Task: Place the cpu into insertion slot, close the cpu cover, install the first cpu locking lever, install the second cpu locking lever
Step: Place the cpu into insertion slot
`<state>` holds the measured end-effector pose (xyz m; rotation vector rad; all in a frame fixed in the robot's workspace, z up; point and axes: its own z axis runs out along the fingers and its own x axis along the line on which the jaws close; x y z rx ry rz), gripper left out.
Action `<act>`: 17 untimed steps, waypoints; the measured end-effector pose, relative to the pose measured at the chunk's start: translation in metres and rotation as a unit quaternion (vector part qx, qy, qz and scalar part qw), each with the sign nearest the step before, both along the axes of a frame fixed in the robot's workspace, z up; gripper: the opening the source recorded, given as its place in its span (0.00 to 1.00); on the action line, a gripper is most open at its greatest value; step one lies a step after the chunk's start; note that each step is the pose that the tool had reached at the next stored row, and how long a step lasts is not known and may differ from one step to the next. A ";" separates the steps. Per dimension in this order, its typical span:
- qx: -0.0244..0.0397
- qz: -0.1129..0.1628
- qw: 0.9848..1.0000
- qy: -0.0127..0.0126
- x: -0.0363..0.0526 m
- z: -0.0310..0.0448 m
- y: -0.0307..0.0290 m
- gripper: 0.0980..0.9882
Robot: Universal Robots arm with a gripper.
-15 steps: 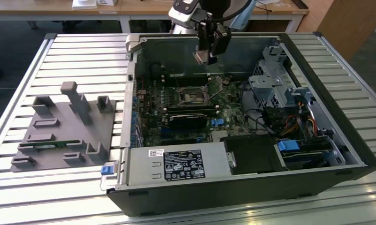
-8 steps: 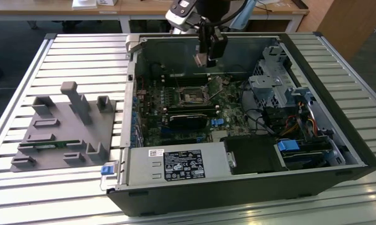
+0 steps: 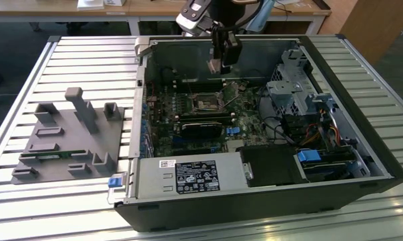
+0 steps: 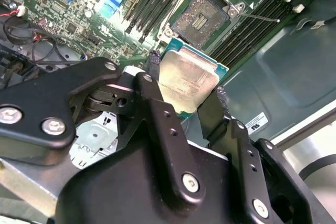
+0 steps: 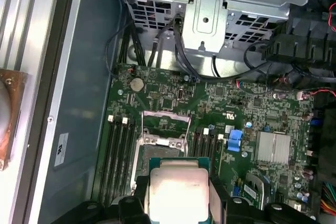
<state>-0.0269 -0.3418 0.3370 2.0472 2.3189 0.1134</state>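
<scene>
Gripper (image 4: 186,83) clamped on cpu (image 4: 191,77), fingers (image 4: 153,69) pinching two opposite edges. Chip hangs clear above board, not yet in insertion slot (image 4: 202,18).

Risk: edge-only hold. Any slip or tilt on descent likely lands chip skewed, bending slot contacts.

Second wrist view shows bare slot contacts. In first wrist view chip covers part of slot. Exterior view shows gap between gripper and motherboard (image 3: 188,105), inside computer case (image 3: 255,201).
</scene>
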 end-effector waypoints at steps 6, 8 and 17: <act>0.000 0.000 1.000 0.000 -0.0004 -0.0032 0.0000 0.49; 0.000 0.000 1.000 0.000 -0.0004 -0.0044 0.0000 0.49; 0.000 0.000 1.000 0.000 -0.0004 -0.0123 0.0000 0.49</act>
